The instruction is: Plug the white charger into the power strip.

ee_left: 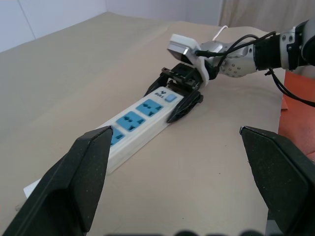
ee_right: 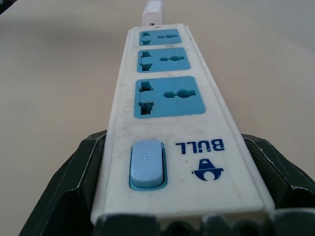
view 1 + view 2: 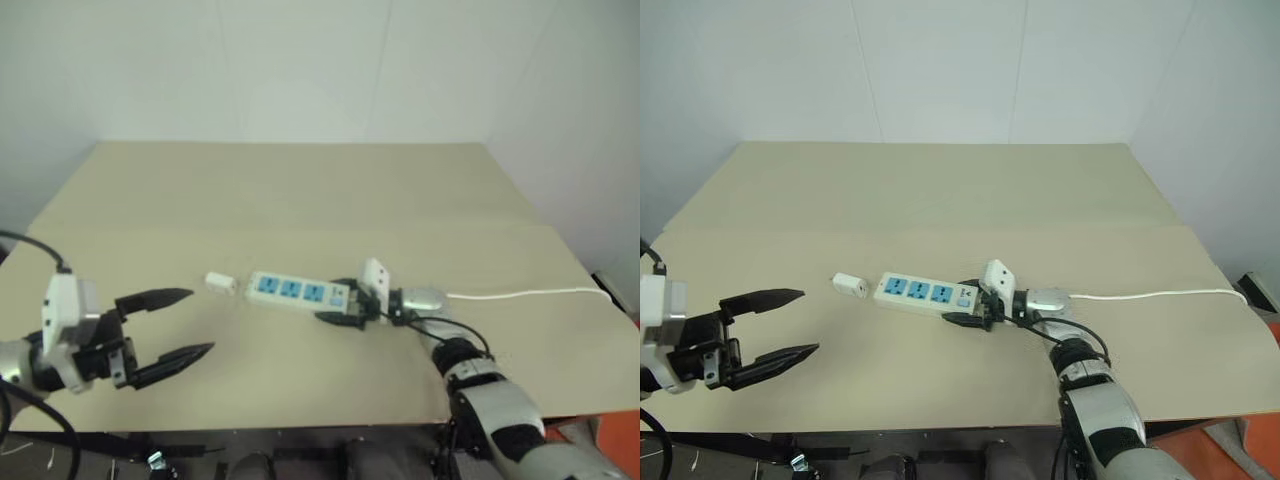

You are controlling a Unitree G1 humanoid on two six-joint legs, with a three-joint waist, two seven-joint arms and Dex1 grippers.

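On the table [image 3: 300,190], charger [image 3: 220,282] lies loose just off the power strip's [image 3: 298,291] far end, not plugged. Right gripper [image 3: 345,305] clamps the strip's switch end; left gripper [image 3: 185,322] hangs spread, empty. Pickup and insertion remain.

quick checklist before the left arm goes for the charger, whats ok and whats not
1. Right gripper closed on the switch end of the power strip: ok.
2. All three blue sockets free: ok.
3. Charger lying loose on the table just past the strip's far end: ok.
4. Left gripper open and holding nothing: ok.
5. Left gripper at the charger: not ok, it hangs short of it.
6. Which way the charger's prongs face: cannot tell.
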